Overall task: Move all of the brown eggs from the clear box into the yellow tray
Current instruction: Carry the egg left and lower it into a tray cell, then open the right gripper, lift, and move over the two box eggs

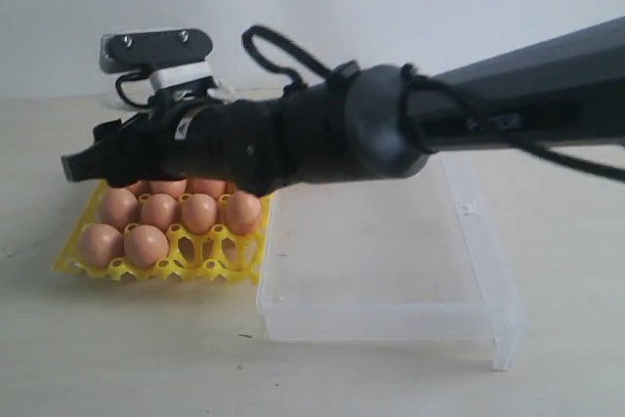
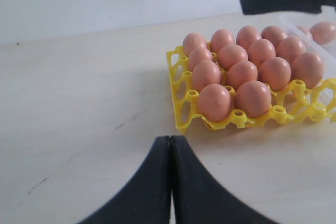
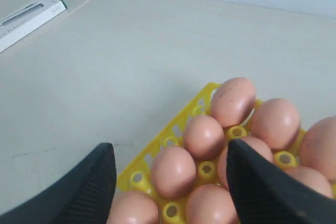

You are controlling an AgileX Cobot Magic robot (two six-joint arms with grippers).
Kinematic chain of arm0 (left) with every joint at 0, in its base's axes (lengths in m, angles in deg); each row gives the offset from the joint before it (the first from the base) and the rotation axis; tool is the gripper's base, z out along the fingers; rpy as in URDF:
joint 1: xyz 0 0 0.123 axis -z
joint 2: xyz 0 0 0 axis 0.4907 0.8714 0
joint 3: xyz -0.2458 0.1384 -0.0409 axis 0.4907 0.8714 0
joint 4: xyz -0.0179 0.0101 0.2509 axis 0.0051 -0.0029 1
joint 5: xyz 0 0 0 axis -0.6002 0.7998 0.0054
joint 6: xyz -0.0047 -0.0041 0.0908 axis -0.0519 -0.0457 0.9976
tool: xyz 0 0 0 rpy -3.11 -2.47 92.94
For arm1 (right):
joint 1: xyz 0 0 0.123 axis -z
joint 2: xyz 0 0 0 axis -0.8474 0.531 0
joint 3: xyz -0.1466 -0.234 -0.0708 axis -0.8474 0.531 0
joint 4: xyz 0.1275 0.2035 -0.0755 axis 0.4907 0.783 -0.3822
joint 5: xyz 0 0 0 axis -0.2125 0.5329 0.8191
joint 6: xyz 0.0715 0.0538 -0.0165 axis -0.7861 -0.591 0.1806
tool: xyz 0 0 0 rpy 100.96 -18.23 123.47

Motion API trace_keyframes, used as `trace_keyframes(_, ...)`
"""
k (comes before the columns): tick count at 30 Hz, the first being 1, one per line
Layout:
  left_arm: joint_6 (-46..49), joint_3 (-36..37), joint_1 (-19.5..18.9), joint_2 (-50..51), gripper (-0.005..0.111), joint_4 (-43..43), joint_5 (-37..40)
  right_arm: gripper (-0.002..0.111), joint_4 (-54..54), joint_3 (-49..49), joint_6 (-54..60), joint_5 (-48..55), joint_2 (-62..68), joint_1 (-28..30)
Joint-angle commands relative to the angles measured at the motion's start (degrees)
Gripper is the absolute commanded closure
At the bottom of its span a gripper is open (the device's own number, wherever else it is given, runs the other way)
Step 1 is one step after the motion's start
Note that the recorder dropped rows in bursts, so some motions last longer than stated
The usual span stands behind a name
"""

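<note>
Currently right gripper (image 3: pixel 170 153) hangs over the yellow tray (image 1: pixel 220 266), left of the clear box (image 1: pixel 391 324), jaws wide and empty, brown eggs (image 1: pixel 158 212) seated in most tray cells, while left gripper (image 2: pixel 170 142) faces the tray, jaws pressed together on nothing.

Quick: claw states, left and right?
Left claw: closed, empty.
Right claw: open, empty, over the brown eggs in the yellow tray.

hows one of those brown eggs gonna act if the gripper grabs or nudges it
The brown eggs look smooth and rounded, so probably slippery between the right gripper's open fingers. Likely brittle: squeeze lightly. Oval, so one would probably roll if loose; the yellow tray's cups steady them.
</note>
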Motion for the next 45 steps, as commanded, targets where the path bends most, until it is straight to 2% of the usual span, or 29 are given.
trace_keyframes(1, -0.01, -0.23, 0.25, -0.32, 0.107, 0.12, -0.45, 0.055, -0.46, -0.36, -4.16, 9.9, -4.63, 5.08)
trace_keyframes(4, -0.01, -0.23, 0.25, -0.32, 0.107, 0.12, -0.45, 0.067, -0.46, -0.36, -10.79, 14.77, -6.06, 11.09)
trace_keyframes(7, -0.01, -0.23, 0.25, -0.32, 0.107, 0.12, -0.45, 0.073, -0.46, -0.36, -14.15, 17.78, -5.8, 17.21)
trace_keyframes(12, -0.01, -0.23, 0.25, -0.32, 0.107, 0.12, -0.45, 0.073, 0.11, -0.36, -18.99, 21.82, -2.78, 24.64)
trace_keyframes(16, -0.01, -0.23, 0.25, -0.32, 0.107, 0.12, -0.45, 0.069, 7.54, -0.87, -17.63, 23.79, 0.56, 28.64)
trace_keyframes(19, -0.01, -0.23, 0.25, -0.32, 0.107, 0.12, -0.45, 0.061, 12.92, -4.01, -12.18, 28.7, 4.36, 29.93)
trace_keyframes(24, -0.01, -0.23, 0.25, -0.32, 0.107, 0.12, -0.45, 0.05, 14.69, -8.73, -12.15, 30.96, 8.42, 29.93)
trace_keyframes(45, -0.01, -0.23, 0.25, -0.32, 0.107, 0.12, -0.45, 0.05, 20.51, -11.23, -16.65, 23.72, 15.0, 32.85)
